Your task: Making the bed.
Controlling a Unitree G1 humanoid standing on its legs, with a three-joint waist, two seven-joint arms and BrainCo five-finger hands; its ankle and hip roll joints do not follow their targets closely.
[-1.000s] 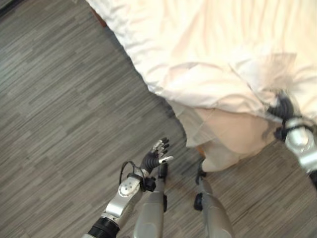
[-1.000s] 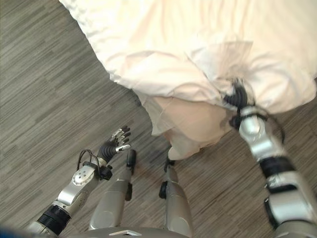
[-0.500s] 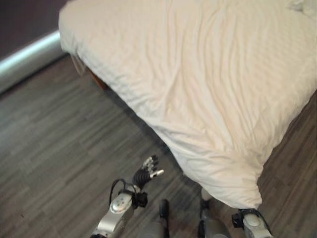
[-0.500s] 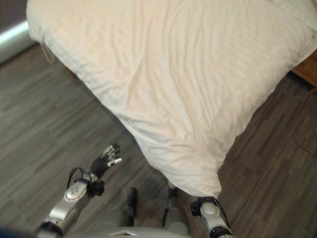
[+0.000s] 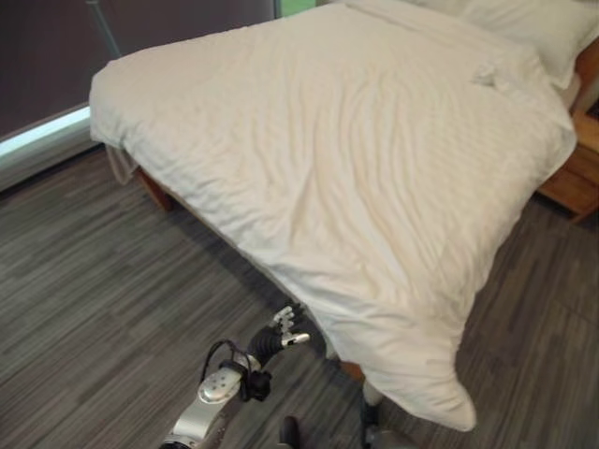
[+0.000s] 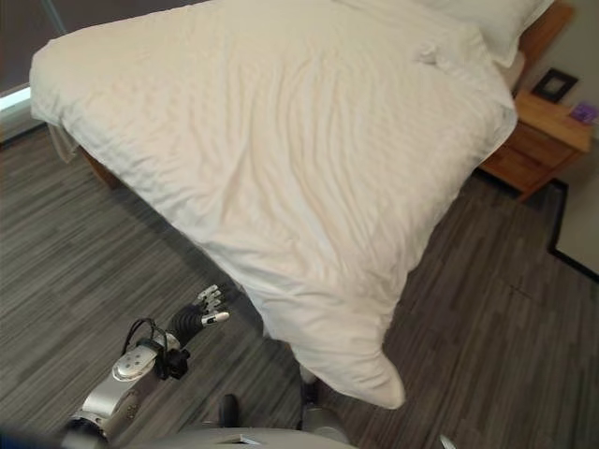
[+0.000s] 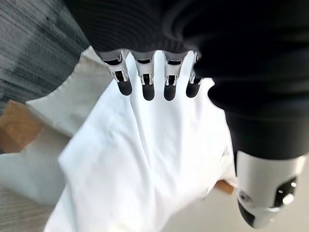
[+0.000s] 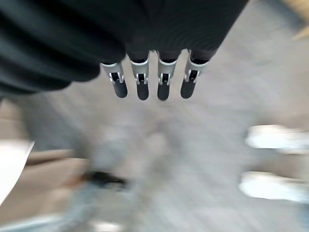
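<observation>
1. The white duvet (image 5: 356,159) is lying spread over the bed (image 5: 154,187), covering it from the pillow (image 5: 524,23) end down to the foot.
2. The duvet's near corner (image 6: 360,369) is hanging off the bed's foot corner, drooping toward the grey wood-plank floor (image 6: 487,318).
3. A small rumpled bump (image 6: 429,51) is sitting on the duvet close to the pillow.
4. The left hand (image 5: 281,329) is hovering over the floor just beside the duvet's hanging corner, its fingers (image 7: 147,87) stretched out straight and holding nothing; in the left wrist view they are pointing at the white cloth without gripping it.
5. The right hand (image 8: 149,82) is showing in its own wrist view with fingers straight and empty, blurred floor beyond them.
6. A wooden nightstand (image 6: 538,140) is standing beside the bed at the pillow end, with a small dark frame (image 6: 554,84) on it.
</observation>
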